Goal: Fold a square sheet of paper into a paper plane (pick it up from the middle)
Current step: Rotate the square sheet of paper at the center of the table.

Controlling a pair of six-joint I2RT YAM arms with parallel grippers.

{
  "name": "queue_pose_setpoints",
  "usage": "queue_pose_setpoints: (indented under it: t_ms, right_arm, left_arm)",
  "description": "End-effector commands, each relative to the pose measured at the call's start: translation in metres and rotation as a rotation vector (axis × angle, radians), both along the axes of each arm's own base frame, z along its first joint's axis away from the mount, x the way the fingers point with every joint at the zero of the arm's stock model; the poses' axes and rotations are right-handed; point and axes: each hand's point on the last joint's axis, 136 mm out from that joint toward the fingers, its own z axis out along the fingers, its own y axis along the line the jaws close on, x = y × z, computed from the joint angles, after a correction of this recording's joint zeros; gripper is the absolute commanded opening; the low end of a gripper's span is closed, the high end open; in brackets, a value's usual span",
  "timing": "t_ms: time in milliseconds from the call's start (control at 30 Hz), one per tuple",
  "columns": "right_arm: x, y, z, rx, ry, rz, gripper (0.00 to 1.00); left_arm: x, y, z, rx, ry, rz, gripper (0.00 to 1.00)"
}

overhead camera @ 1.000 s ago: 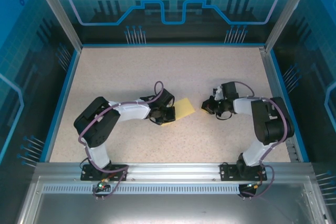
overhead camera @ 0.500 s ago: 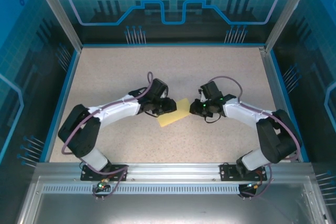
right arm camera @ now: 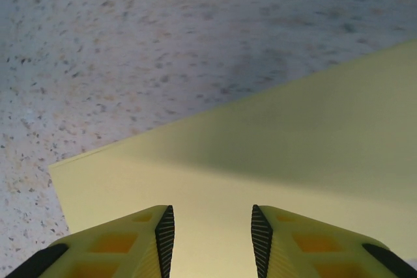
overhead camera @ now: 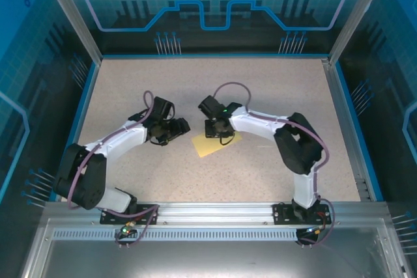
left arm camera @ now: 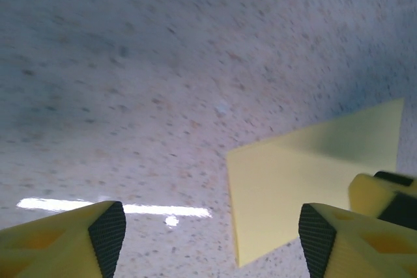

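**Overhead view.** The speckled beige desk (overhead camera: 273, 89) carries a pale-yellow sheet of paper (overhead camera: 210, 147), which lies flat near the middle, a little toward the near edge. The left gripper (overhead camera: 178, 127) reaches inward from the left side. It stands just beside the sheet's left corner, apart from it. The right gripper (overhead camera: 218, 132) reaches across from the right side and hangs over the sheet's far edge, hiding part of it.

**Left wrist view.** The jaws of the left gripper (left arm camera: 212, 229) stand wide. One fingertip (left arm camera: 107, 232) is at lower left and the other at lower right, with bare desk between them and nothing gripped. The sheet of paper (left arm camera: 293, 187) lies to the right of the gap, one corner pointing toward the camera. A yellow finger (left arm camera: 368, 193) of the other arm shows over the sheet's right part.

**Right wrist view.** The jaws of the right gripper (right arm camera: 210, 229) stand narrow, with a slim gap between the ribbed pads (right arm camera: 164, 232) and nothing held. The sheet of paper (right arm camera: 273, 141) spreads beneath and beyond them, one corner at the left. A darker band crosses the sheet; whether it is a shadow or a crease cannot be told. Whether the fingertips touch the paper cannot be told either.
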Motion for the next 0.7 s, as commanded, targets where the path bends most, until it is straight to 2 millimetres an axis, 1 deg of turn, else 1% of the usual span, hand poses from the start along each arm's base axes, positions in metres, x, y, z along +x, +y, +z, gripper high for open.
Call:
queue_pose_setpoints:
  t_ms: [0, 67, 133, 200, 300, 367, 467, 533, 567, 667]
  right_arm:
    - [-0.015, 0.021, -0.003, -0.085, 0.012, 0.127, 0.38]
    - [-0.020, 0.043, -0.005, -0.056, 0.027, 0.180, 0.36]
    - [-0.025, 0.057, -0.012, -0.020, 0.060, 0.202, 0.34]
    - [-0.027, 0.063, -0.021, -0.011, 0.088, 0.199, 0.33]
    - [-0.030, 0.065, -0.033, -0.014, 0.124, 0.203, 0.33]
    - [-0.035, 0.068, -0.038, -0.008, 0.150, 0.227, 0.33]
    - [-0.048, 0.067, -0.043, -0.007, 0.178, 0.300, 0.32]
    - [-0.062, 0.064, -0.046, -0.001, 0.193, 0.408, 0.32]
    - [-0.068, 0.060, -0.046, -0.003, 0.197, 0.463, 0.33]
    - [-0.089, 0.034, -0.049, -0.032, 0.232, 0.664, 0.35]
  left_arm:
    - [-0.007, 0.024, -0.001, 0.019, 0.008, 0.038, 0.78]
    - [-0.008, 0.033, -0.002, 0.015, 0.012, 0.063, 0.81]
    - [-0.009, 0.042, -0.003, 0.017, 0.013, 0.085, 0.83]
    - [-0.011, 0.047, -0.003, 0.024, 0.010, 0.091, 0.86]
    - [-0.012, 0.052, -0.004, 0.046, 0.006, 0.095, 0.90]
    - [-0.012, 0.054, -0.004, 0.052, 0.002, 0.109, 0.91]
    - [-0.011, 0.056, -0.003, 0.054, -0.003, 0.116, 0.92]
    - [-0.011, 0.055, -0.002, 0.052, -0.002, 0.114, 0.92]
    - [-0.011, 0.055, -0.002, 0.051, -0.001, 0.112, 0.92]
    - [-0.010, 0.054, -0.002, 0.048, 0.000, 0.104, 0.92]
